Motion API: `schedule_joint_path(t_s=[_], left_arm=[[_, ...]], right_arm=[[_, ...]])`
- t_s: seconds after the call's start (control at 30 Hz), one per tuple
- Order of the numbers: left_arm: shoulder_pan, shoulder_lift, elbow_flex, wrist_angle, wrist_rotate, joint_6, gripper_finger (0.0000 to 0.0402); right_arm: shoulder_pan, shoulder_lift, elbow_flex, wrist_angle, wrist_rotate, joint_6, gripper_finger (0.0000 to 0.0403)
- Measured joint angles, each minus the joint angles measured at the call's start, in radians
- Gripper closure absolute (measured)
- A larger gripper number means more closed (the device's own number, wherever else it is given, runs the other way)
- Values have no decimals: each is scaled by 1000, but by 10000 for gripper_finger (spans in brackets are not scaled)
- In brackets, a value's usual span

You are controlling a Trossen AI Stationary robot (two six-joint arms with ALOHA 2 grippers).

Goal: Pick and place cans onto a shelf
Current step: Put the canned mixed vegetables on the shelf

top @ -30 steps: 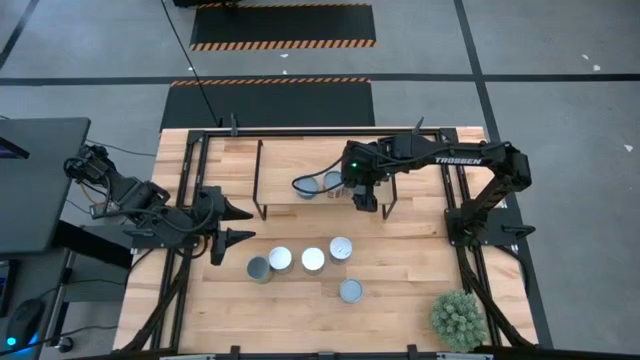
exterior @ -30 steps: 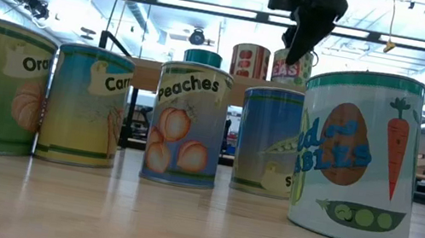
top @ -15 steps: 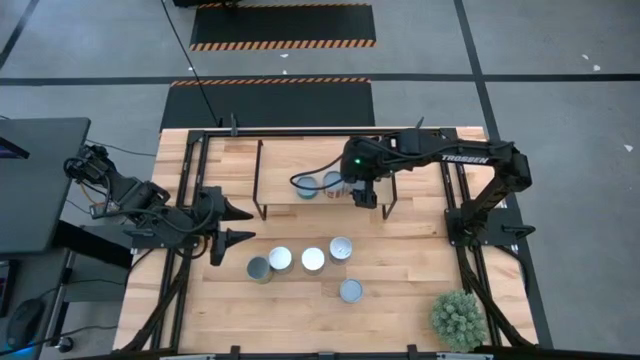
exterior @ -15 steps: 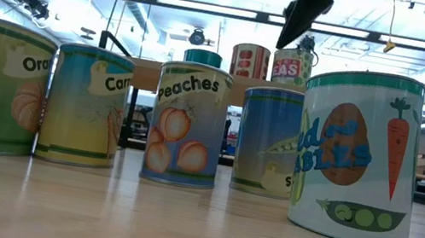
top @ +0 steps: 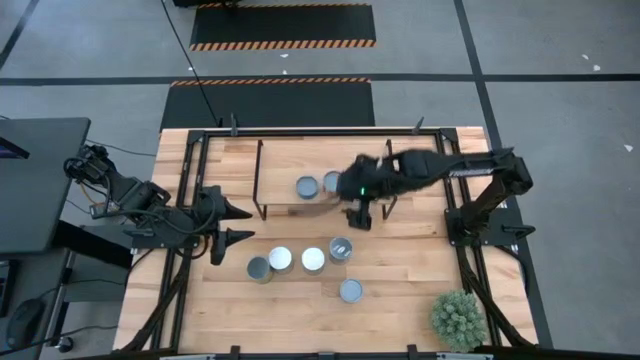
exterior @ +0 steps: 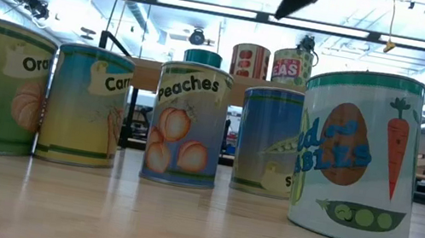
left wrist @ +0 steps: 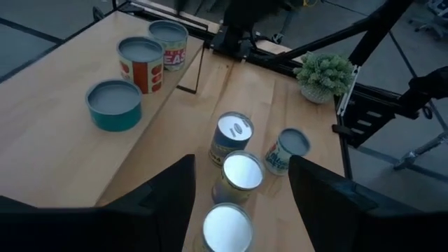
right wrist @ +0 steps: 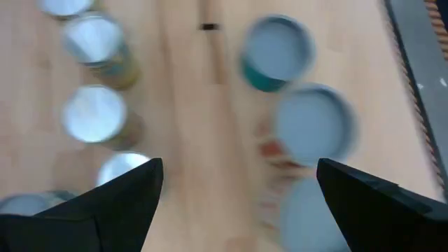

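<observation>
Right gripper [top: 359, 216], jaws spread wide and empty, is seen just off the shelf [top: 285, 160] front edge, with the nearest upright table can [top: 340, 248] close below it toward the table front, nearer than to the half-open left gripper [top: 240, 222].

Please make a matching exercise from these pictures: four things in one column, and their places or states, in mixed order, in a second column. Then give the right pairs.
Column 1
1. short teal tin can with grey round top
2. tin can labelled Peaches
3. green spiky potted plant
4. right gripper

Column 2
A. at a corner of the wooden tabletop
B. open, in the air
C. on the low wooden shelf
D. standing on the tabletop, not the shelf

Pairs: 1-C, 2-D, 3-A, 4-B
</observation>
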Motion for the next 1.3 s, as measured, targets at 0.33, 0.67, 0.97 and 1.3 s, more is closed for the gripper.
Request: schedule_joint_path(t_s=[0.33,0.67,0.97,1.3], left_arm=[[0,10,0,0,-37,31,169],[0,9,0,-3,-27,68,169],[0,9,0,-3,17,62,169],[0,9,0,-2,48,56,169]], right_arm=[[203,92,-1,114,62,218,32],[348,188,77,156,26,313,57],[431,341,101,177,2,322,78],[472,362,62,106,-10,422,48]])
